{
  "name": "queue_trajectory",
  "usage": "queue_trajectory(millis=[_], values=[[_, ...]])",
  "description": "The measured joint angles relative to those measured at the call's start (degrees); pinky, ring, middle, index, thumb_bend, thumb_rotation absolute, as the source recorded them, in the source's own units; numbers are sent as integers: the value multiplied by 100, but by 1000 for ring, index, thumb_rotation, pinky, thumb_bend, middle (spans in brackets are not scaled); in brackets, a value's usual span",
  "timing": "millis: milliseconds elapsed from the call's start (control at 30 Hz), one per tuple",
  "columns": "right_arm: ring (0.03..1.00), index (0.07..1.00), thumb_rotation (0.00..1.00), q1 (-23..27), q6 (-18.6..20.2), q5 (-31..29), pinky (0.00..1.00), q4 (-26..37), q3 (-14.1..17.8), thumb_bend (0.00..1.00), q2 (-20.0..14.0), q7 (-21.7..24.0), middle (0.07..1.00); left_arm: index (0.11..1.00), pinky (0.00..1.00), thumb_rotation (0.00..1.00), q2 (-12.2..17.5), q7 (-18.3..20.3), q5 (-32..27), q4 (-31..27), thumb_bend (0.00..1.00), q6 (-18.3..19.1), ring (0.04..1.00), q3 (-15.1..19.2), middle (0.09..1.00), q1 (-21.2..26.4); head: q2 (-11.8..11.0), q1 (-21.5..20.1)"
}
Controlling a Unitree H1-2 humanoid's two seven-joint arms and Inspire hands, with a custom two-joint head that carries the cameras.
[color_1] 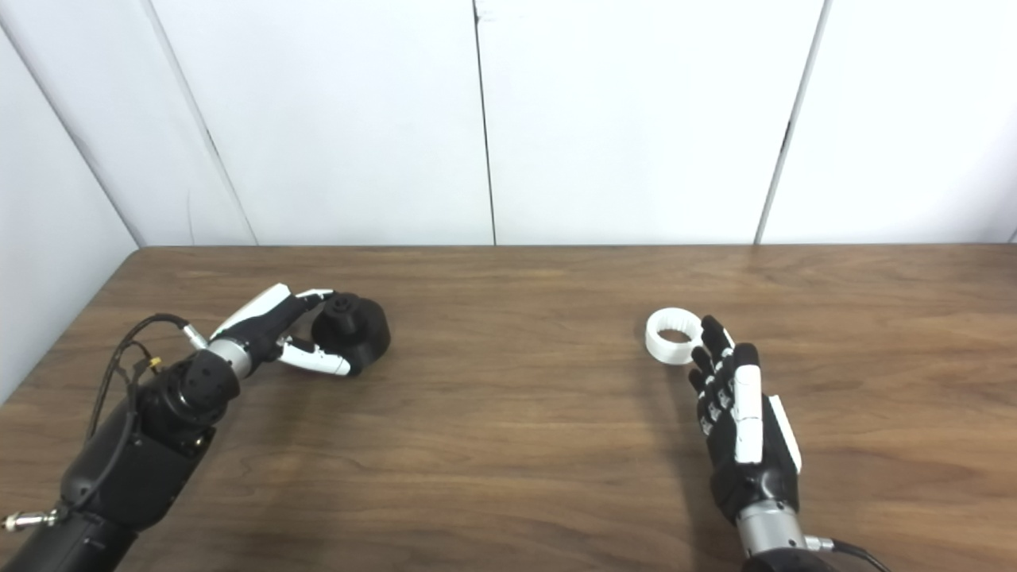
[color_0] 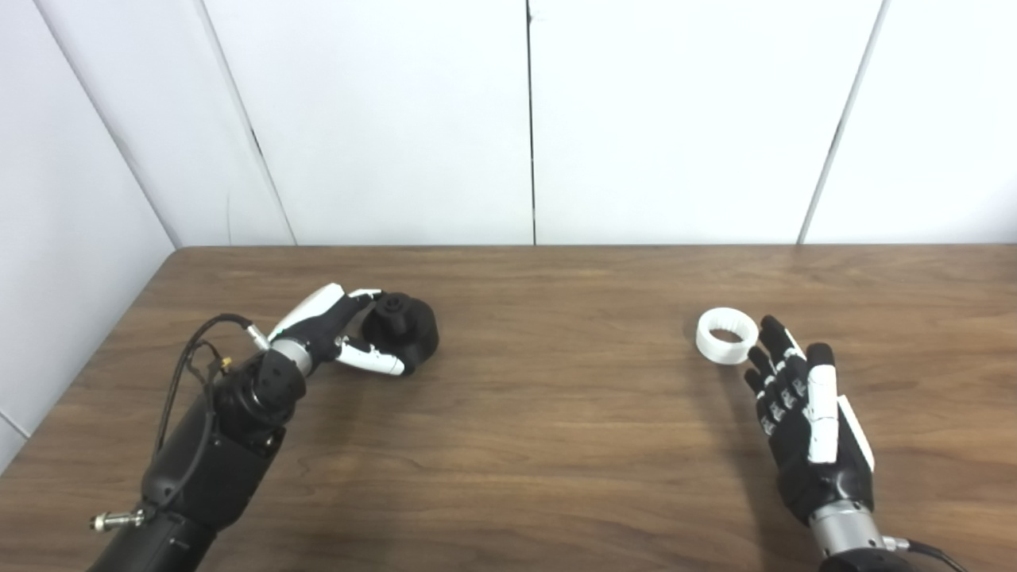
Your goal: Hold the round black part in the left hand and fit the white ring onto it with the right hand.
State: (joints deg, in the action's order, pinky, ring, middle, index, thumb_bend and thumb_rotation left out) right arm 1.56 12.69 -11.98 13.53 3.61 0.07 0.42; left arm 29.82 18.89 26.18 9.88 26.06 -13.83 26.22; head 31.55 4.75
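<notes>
Both arms were glossy black with silver wrist collars. The left hand point(color_0: 342, 334) and right hand point(color_0: 802, 405) were black with white plates. Black cables point(color_0: 187, 369) looped along the left forearm.

No readable text, labels or numbers anywhere.

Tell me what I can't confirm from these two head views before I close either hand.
- Left hand on round black part: both views show fingers around its near side, but the part hides the contact, so a firm grip is unclear.
- Right hand and white ring: fingertips overlap the ring's edge; touching or hovering cannot be told.
- Ring's inner ridges: too small to read.
- Both forearms: cut off by the bottom edge.
</notes>
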Motion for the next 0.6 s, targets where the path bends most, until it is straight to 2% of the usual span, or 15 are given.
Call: queue_trajectory(millis=[200, 600], values=[[978, 937, 1000, -10, 0, 0, 1000, 19, -2, 616, -1, -19, 986, 891, 1000, 255, -20, -48, -2, 209, 1000, -257, 1000, 11, 1000, 15, 0, -35], [973, 935, 1000, -32, 0, 2, 1000, 23, -3, 617, -16, -23, 979, 882, 996, 260, -62, -80, 42, 253, 964, -348, 1000, -1, 992, 19, 9, -35]])
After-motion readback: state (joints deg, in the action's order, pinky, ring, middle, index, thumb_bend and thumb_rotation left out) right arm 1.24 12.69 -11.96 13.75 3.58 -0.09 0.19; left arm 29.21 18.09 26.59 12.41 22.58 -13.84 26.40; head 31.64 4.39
